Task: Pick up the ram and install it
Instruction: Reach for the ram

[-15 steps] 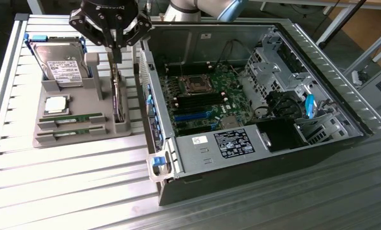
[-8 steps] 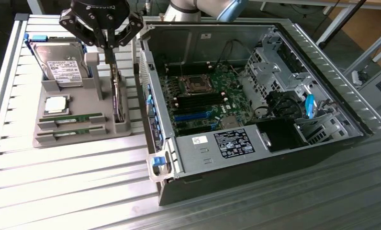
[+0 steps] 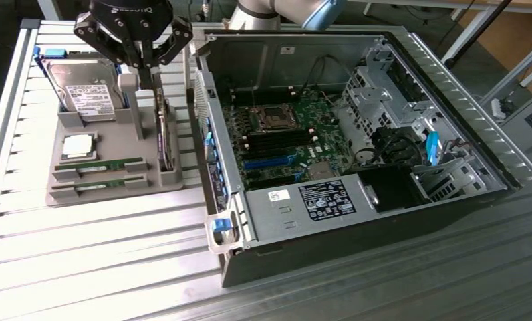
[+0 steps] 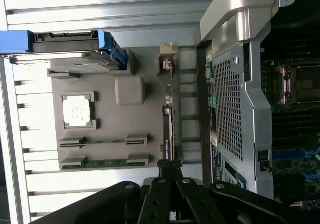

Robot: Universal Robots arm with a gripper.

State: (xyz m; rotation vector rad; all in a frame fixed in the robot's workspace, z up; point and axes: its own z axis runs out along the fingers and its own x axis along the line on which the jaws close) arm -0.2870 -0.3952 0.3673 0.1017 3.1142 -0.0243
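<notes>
while i watch from afar, arm: wrist pointing straight down above the grey holder [image 3: 123,144]
gripper [image 3: 146,67]: fingers pressed narrow, holding unclear
ram [image 3: 101,179]: standing on edge in holder

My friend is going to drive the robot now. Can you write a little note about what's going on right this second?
The gripper is shut, holding nothing I can see, and is up above the grey tray.
Ram: two green sticks sit in the tray's slots. An expansion card stands on edge on the tray's side nearest the computer. In the wrist view the gripper lines up with its end.
Done: nothing lifted yet.
Left: picking up the ram and fitting it inside the open computer.
</notes>
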